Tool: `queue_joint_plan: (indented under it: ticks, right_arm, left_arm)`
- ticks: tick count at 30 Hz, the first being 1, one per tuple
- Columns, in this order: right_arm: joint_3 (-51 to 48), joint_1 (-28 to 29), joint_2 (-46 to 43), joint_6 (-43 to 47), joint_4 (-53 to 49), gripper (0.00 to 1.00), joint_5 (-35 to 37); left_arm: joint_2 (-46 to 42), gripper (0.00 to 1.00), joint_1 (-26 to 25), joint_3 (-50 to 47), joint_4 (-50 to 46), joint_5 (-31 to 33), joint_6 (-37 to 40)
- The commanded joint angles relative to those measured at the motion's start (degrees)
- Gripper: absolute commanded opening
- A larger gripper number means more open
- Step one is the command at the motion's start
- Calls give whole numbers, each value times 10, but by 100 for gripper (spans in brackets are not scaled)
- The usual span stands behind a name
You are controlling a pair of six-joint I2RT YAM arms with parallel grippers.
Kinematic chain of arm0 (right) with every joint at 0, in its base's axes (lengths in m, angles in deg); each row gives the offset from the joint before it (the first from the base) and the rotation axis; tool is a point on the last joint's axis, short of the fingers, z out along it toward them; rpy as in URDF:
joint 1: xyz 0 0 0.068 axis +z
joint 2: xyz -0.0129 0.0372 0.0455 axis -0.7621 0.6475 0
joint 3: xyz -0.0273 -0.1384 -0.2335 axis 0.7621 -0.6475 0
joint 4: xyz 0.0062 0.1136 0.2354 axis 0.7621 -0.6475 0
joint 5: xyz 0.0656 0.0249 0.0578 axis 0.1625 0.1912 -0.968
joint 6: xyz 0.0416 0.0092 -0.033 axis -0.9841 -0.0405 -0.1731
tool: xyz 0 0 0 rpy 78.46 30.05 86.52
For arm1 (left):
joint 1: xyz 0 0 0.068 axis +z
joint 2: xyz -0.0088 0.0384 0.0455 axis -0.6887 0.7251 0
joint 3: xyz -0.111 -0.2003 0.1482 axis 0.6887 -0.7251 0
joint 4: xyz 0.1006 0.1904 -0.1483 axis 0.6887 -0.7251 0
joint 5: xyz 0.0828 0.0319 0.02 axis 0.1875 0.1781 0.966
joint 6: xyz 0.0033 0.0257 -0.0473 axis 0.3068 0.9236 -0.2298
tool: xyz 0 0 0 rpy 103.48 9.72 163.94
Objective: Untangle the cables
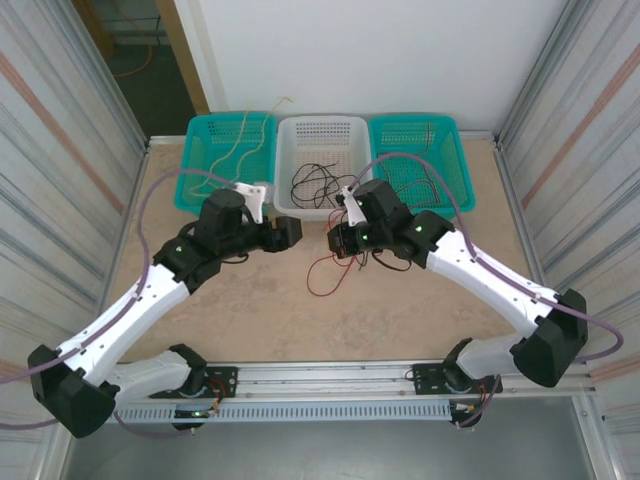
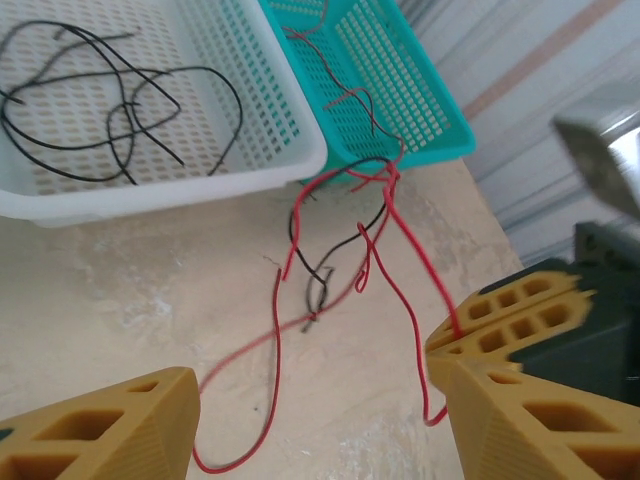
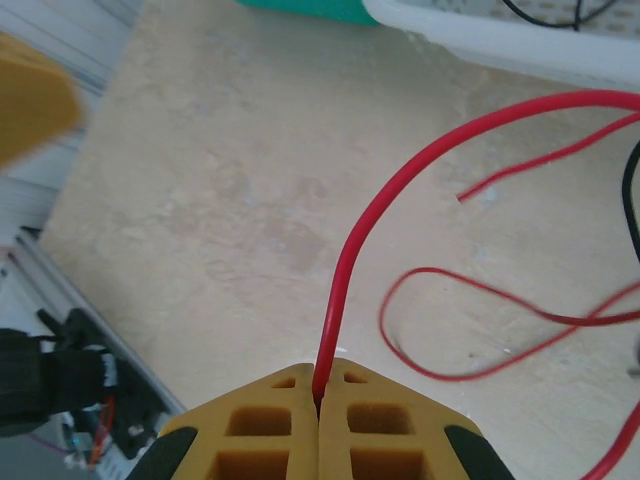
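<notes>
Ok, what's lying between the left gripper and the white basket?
In the left wrist view, the tangled red and black cables lie on the table between the left gripper and the white basket; the rest is bare.

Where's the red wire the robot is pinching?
Seen from above, the red wire sprawls on the table before the white basket, between the left gripper and the right gripper, which clamps it.

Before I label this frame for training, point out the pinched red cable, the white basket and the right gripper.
pinched red cable [image 3: 376, 205]: right wrist view, its rising arc.
white basket [image 2: 160, 197]: left wrist view, near rim.
right gripper [image 3: 318, 385]: right wrist view, between shut fingertips.
</notes>
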Motion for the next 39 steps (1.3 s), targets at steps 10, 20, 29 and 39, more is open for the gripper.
queue_joint_plan:
  ticks: [10,20,29,39]
  right_arm:
    - [54,2,-46,6,7,0,-193]
    - [86,2,-54,-24,49,0,-284]
    - [114,-58,-96,-61,88,0,-359]
    - [98,-207,-145,-275,327,0,-482]
  left_arm:
    - [41,76,-29,-44,57,24,-35]
    - [66,61,-29,-47,95,17,-43]
    - [68,0,-29,-78,58,76,-54]
    - [29,0,-29,-214,134,66,-102]
